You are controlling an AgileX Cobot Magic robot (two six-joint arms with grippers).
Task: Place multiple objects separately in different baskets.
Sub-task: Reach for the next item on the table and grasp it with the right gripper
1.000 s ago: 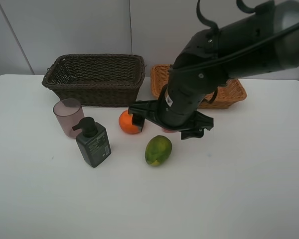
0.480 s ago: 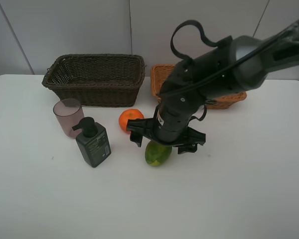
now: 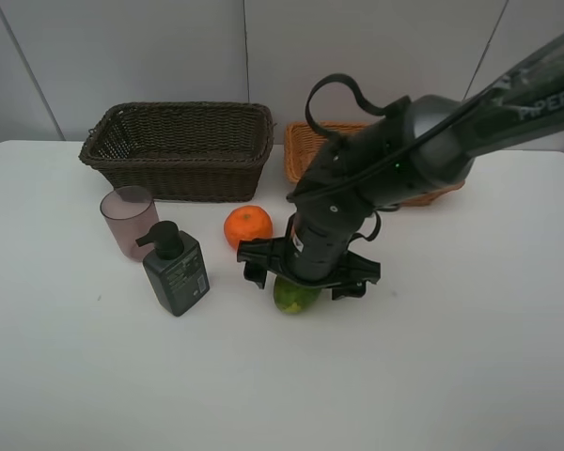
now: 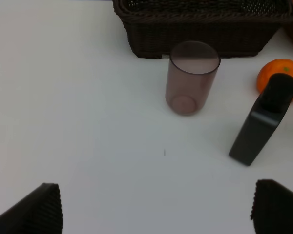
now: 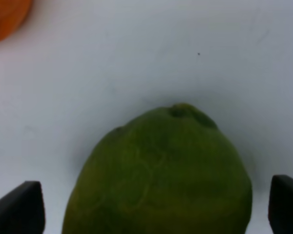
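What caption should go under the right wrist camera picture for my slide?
Open right tool poised on either side of the green mango-like fruit on the white table, orange nearby.

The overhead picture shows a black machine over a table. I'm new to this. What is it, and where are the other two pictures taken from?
It is a robot arm, one of two. That picture comes from a high fixed camera; the others from a camera on each wrist. The right tool, open, straddles a green fruit on the white table. The left tool is open and empty. Also there: an orange, a cup, a pump bottle, a dark basket and a lighter basket.
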